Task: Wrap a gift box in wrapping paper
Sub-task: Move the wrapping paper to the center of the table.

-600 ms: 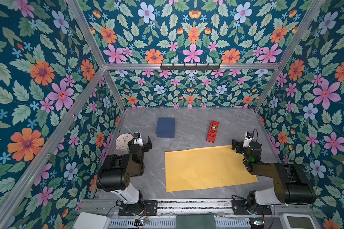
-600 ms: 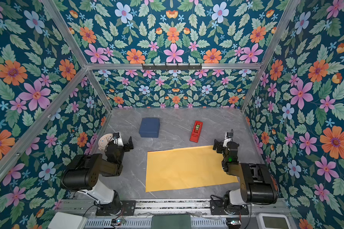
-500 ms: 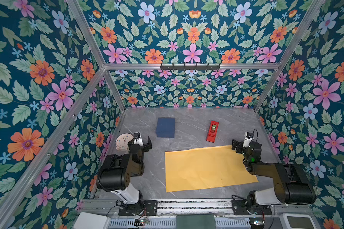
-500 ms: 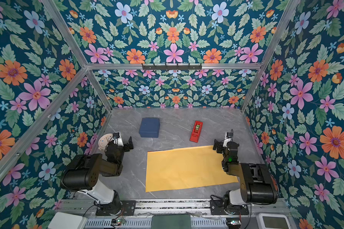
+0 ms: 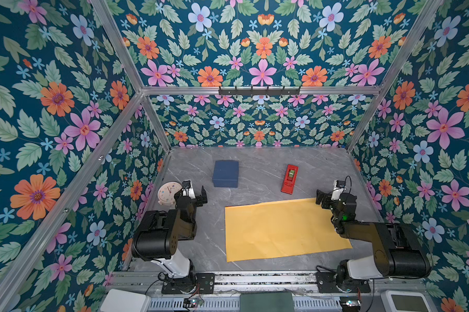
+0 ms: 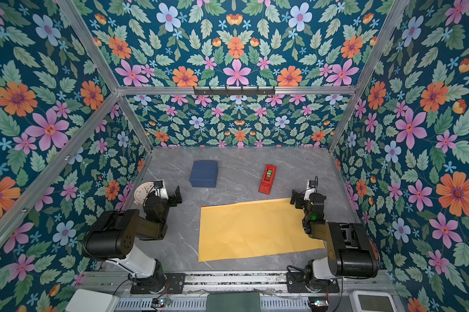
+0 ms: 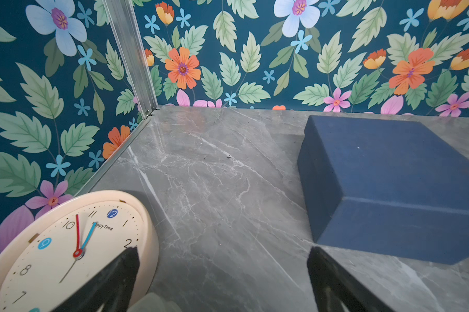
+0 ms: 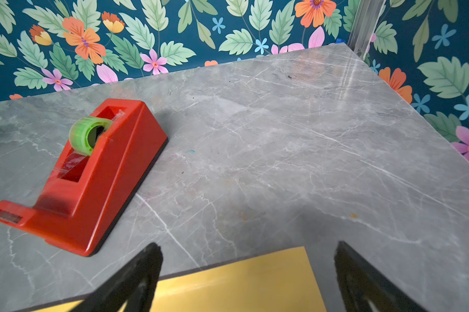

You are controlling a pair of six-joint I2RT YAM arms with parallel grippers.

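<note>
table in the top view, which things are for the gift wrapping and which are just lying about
For the job: gift box, wrapping paper, probably the red tape dispenser.
Lying about: round clock.

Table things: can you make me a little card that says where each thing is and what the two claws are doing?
gift box: dark blue, closed, at the back, off the paper
wrapping paper: yellow-orange sheet, flat, near the front
tape dispenser: red, green roll, behind the paper
clock: cream, by the left claw
left claw: open, empty, between clock and gift box
right claw: open, empty, over the paper's far corner
</note>
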